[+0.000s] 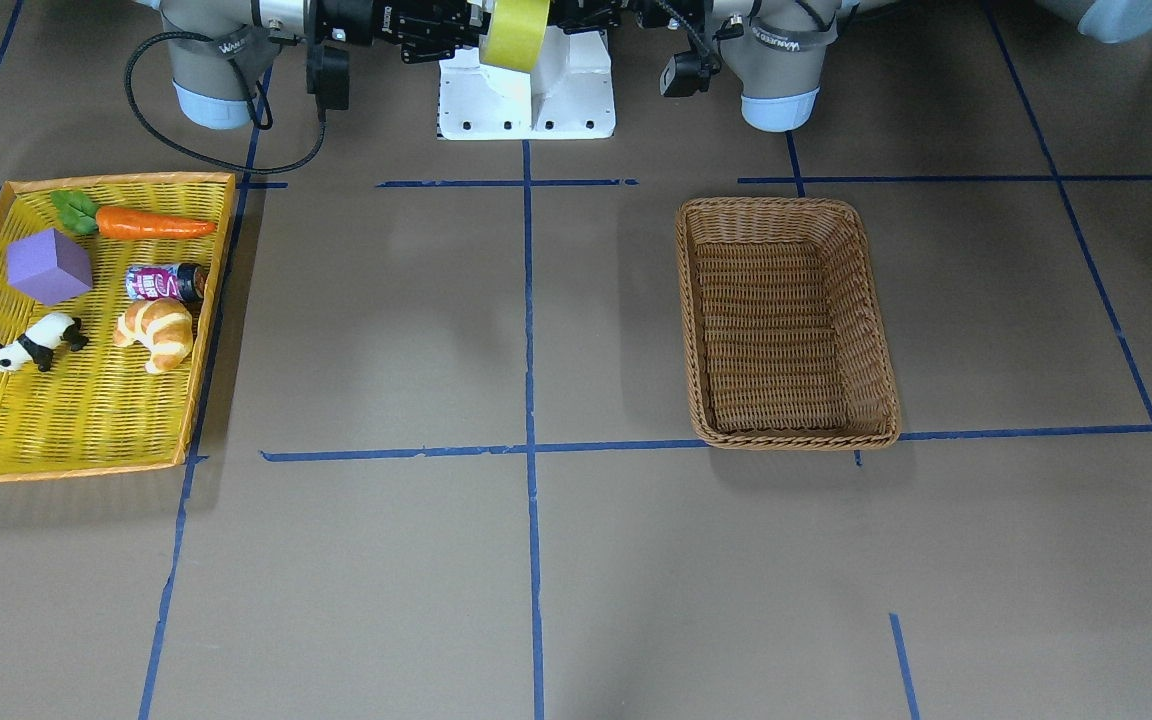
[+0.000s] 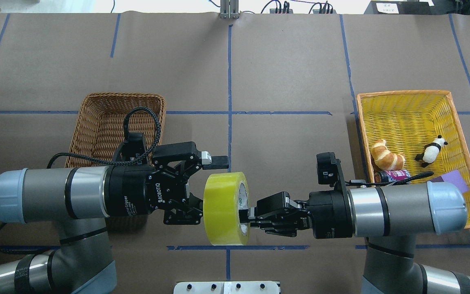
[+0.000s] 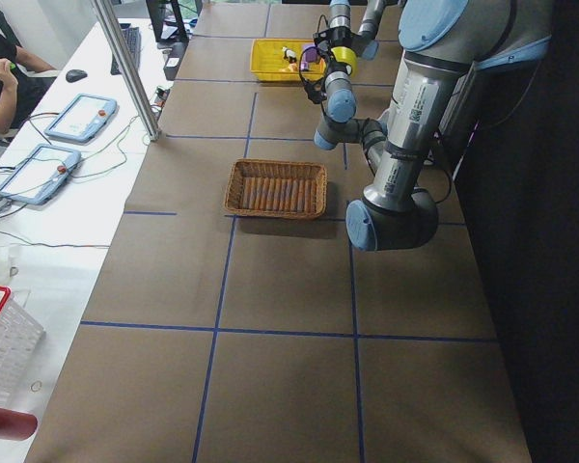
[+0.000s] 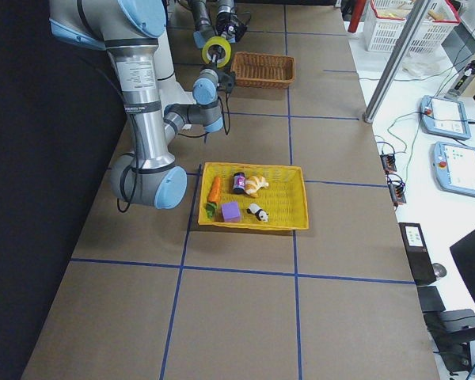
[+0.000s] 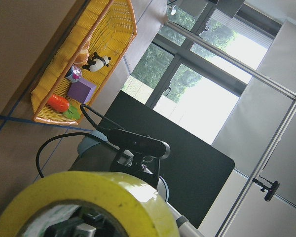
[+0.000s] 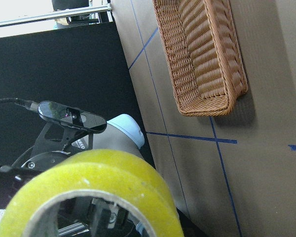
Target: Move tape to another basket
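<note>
The tape point(image 2: 220, 208), a wide yellow roll with a pale core, hangs in the air over the table's near middle, in front of the robot base. My right gripper point(image 2: 246, 215) is shut on the roll's wall, with a finger inside the core. My left gripper point(image 2: 205, 188) is open just left of the roll; its fingers point(image 2: 215, 162) spread around the roll's left side without clamping it. The tape fills the bottom of the left wrist view point(image 5: 89, 197) and the right wrist view point(image 6: 89, 182). The brown wicker basket point(image 2: 120, 97) stands empty behind my left arm and also shows in the front view point(image 1: 876, 330).
A shallow yellow tray point(image 2: 402, 94) on my right holds a croissant point(image 2: 386, 155), a panda point(image 2: 431, 151), a can point(image 2: 392, 176), a purple block point(image 1: 48, 265) and a carrot point(image 1: 151, 224). The white robot base point(image 1: 526, 95) stands under the grippers.
</note>
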